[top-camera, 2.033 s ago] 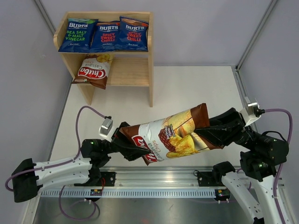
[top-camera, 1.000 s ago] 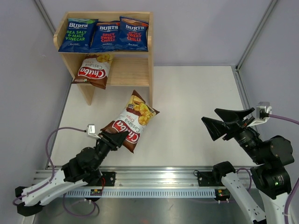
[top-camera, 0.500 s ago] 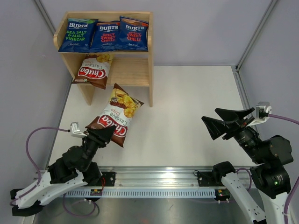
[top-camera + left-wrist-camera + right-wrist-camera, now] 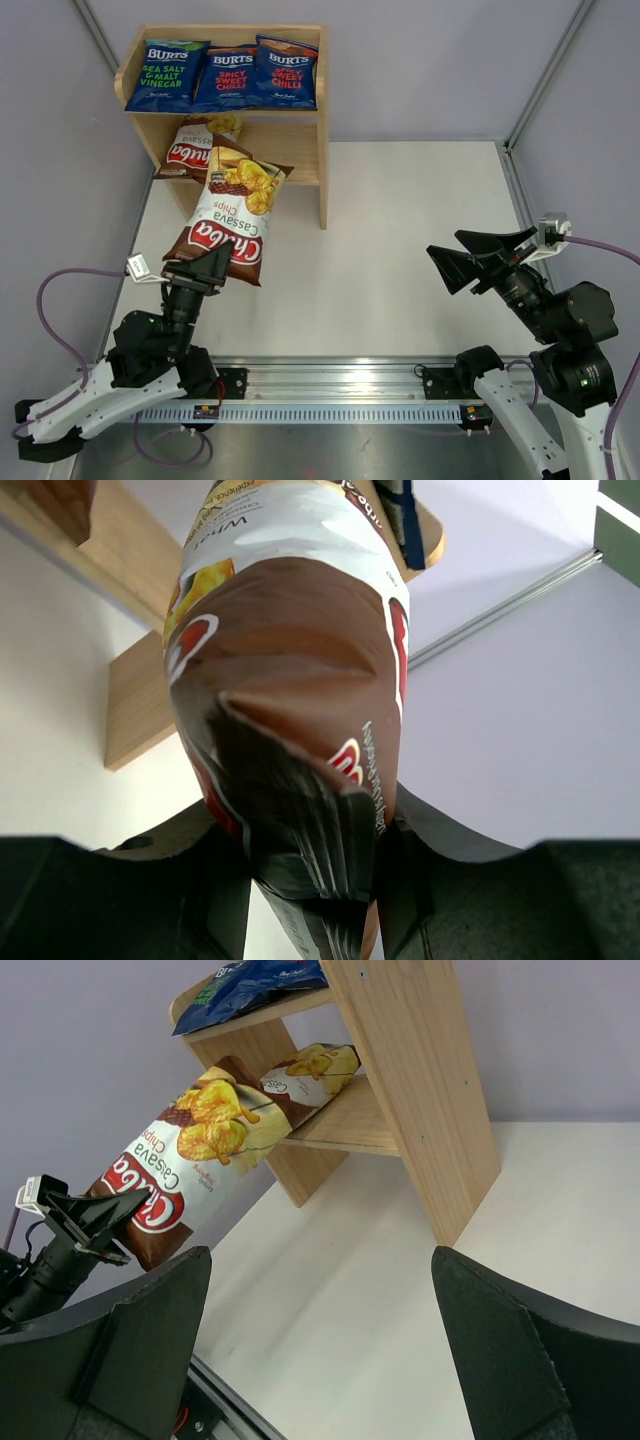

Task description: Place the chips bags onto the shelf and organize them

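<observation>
My left gripper (image 4: pixel 203 270) is shut on the bottom seam of a brown-and-cream Chuba chips bag (image 4: pixel 228 212), which hangs in the air with its top end at the front of the shelf's lower tier. The left wrist view is filled by this held bag (image 4: pixel 290 690), pinched between both fingers. A second Chuba bag (image 4: pixel 190 145) lies on the lower tier, partly covered by the held one. Three blue Burts bags (image 4: pixel 225 75) lie side by side on top of the wooden shelf (image 4: pixel 322 150). My right gripper (image 4: pixel 470 259) stands open and empty at the right, well clear of the shelf.
The shelf stands at the far left of the white table (image 4: pixel 420 210), close to the grey left wall (image 4: pixel 60 180). A metal rail (image 4: pixel 330 400) with both arm bases runs along the near edge. In the right wrist view the shelf's side panel (image 4: pixel 420 1090) is ahead.
My left arm has carried the Chuba bag forward and left, from mid-table to the shelf's lower tier. Two seconds ago both grippers held the bag; the right one has let go and drawn back.
</observation>
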You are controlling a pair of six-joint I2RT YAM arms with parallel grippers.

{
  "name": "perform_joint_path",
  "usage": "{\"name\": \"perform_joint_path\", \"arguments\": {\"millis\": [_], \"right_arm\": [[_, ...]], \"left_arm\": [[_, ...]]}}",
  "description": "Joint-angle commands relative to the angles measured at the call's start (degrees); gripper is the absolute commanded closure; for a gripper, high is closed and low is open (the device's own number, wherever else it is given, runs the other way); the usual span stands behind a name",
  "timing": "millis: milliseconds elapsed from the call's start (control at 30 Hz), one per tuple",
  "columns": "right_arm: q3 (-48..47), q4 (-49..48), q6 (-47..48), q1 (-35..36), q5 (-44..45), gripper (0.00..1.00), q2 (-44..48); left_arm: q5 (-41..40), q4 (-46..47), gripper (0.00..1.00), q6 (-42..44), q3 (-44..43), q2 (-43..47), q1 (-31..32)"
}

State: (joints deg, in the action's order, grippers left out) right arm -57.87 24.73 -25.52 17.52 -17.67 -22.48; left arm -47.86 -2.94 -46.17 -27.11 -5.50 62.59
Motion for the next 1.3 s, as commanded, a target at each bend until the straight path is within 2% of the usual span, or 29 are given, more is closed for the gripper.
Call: {"name": "perform_joint_path", "arguments": {"millis": [0,133,300,400,433,467,567,833,1067,1267], "right_arm": [[0.21,-2.23,-0.23,-0.03,-0.61,0.01,0.24],[0.65,-2.06,-0.85,-0.12,-1.14,0.0,0.95],[0.12,-1.44,-1.55,-0.12,-2.1,0.01,2.79],[-0.14,-1.18,-1.73,-0.12,-2.19,0.01,3.67],[-0.32,-1.09,-1.82,-0.12,-2.19,0.01,3.76],[-0.4,-1.0,-1.9,-0.12,-2.28,0.01,4.02],[-1.02,-0.3,-1.73,-0.03,-2.37,0.01,4.37],[-1.02,0.76,-0.59,-0.03,-2.1,0.01,5.16],[-0.76,0.67,-0.41,-0.12,-2.54,0.01,5.69],[0.82,-0.47,-1.02,-0.12,-3.59,0.01,5.87]], "left_arm": [[-3.04,23.45,1.0,7.31,0.92,-6.34,0.17],[-4.61,27.71,1.0,10.13,-1.18,-13.2,-0.18],[-5.76,26.76,1.0,7.77,-2.33,-18.14,-3.78],[1.25,24.14,1.0,1.55,-2.85,-21.13,-11.15],[7.1,24.12,1.0,-2.39,-2.86,-23.22,-13.61],[9.77,23.43,1.0,-5.13,-2.86,-24.11,-18.42],[17.7,28.14,1.0,-10.59,-1.72,-28.23,-23.9],[23.59,35.63,1.0,-10.69,-5.66,-40.81,-27.69],[24.82,39.58,1.0,-14.03,-9.44,-50.56,-31.73],[25.09,43.09,1.0,-16.49,-13.14,-58.29,-32.44]]}}
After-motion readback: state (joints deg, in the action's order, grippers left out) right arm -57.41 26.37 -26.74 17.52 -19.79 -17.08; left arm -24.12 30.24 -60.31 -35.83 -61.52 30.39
